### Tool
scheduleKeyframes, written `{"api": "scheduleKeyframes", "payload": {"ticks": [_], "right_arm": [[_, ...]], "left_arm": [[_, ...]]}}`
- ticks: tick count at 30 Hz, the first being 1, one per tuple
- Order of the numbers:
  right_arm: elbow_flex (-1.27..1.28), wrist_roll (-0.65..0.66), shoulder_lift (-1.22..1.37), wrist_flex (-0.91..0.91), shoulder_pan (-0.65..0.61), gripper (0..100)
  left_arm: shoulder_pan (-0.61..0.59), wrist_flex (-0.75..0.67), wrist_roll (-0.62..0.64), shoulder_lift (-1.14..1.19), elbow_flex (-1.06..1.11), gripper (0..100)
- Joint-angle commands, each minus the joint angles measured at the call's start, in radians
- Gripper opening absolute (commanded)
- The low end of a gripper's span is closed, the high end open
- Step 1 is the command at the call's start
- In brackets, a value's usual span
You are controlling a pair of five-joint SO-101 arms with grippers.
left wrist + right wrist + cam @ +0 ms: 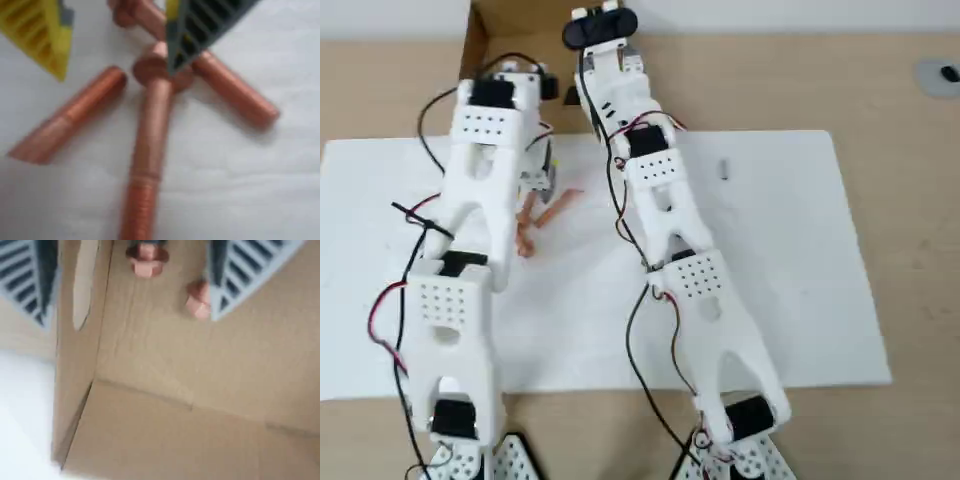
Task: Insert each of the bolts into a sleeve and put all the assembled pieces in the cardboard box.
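Three copper pieces lie on the white mat (770, 260). A bolt (150, 150) points its flat head up between my left gripper's fingers, a sleeve (65, 125) lies beside it, and a third piece (235, 95) sits on the other side. My left gripper (116, 71) hangs open just above them, its dark finger (200, 25) over the bolt's head. From above, the copper pieces (535, 215) lie just in front of the left gripper (542, 175). My right gripper (137, 270) is open over the cardboard box (150, 390), where two copper pieces (147, 260) (199, 299) lie on the floor.
The cardboard box (478, 45) stands at the back edge of the mat, behind the left arm. A small grey screw-like part (725, 168) lies on the mat at the right. A grey object (940, 75) sits on the wooden table at the far right.
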Motion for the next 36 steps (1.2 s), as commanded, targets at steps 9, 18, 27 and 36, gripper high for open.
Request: {"api": "scheduleKeyframes", "payload": {"ticks": [9, 18, 27, 36], "right_arm": [[-0.056, -0.009, -0.242, 0.189, 0.051, 24.6], [-0.054, -0.009, -0.239, 0.193, 0.050, 24.6], [-0.054, -0.009, -0.223, 0.193, 0.053, 24.6], [-0.054, -0.009, -0.194, 0.187, 0.053, 24.6]], "left_arm": [[-0.003, 0.009, -0.129, 0.133, -0.063, 14], [0.058, 0.009, -0.282, 0.143, -0.189, 14], [0.103, 0.023, -0.278, 0.150, -0.222, 14], [0.130, 0.002, -0.281, 0.151, -0.175, 14]]}}
